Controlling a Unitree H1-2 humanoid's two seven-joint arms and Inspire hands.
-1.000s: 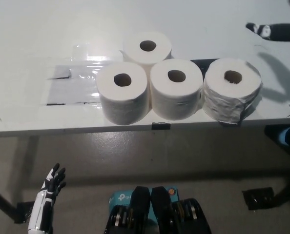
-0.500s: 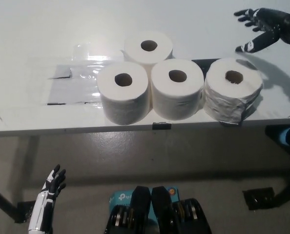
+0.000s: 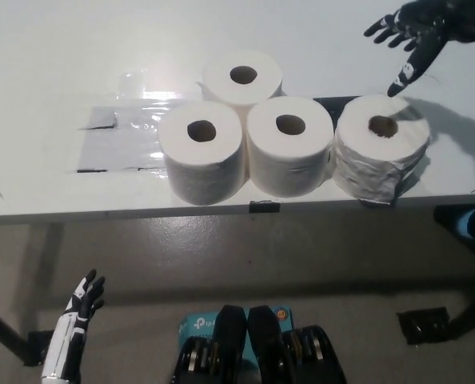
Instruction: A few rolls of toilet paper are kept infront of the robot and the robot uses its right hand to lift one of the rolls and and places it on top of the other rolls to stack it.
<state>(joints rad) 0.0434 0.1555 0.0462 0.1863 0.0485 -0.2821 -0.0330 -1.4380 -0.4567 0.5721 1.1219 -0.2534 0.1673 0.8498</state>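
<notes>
Clear plastic and dark strips on the table around four tightly clustered rolls.

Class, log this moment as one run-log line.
right hand: open, above right roll | left hand: open, below table | four rolls upright, unstacked

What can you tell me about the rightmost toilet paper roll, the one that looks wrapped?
The rightmost roll stands upright on its flat end near the front edge of the white table, its dark core hole facing up. Its side looks wrinkled and greyish, as if covered in clear wrap or tape, unlike the smooth white rolls beside it. Its left side meets or nearly meets the middle front roll. The open black right hand hovers behind and above it, not touching.
</notes>
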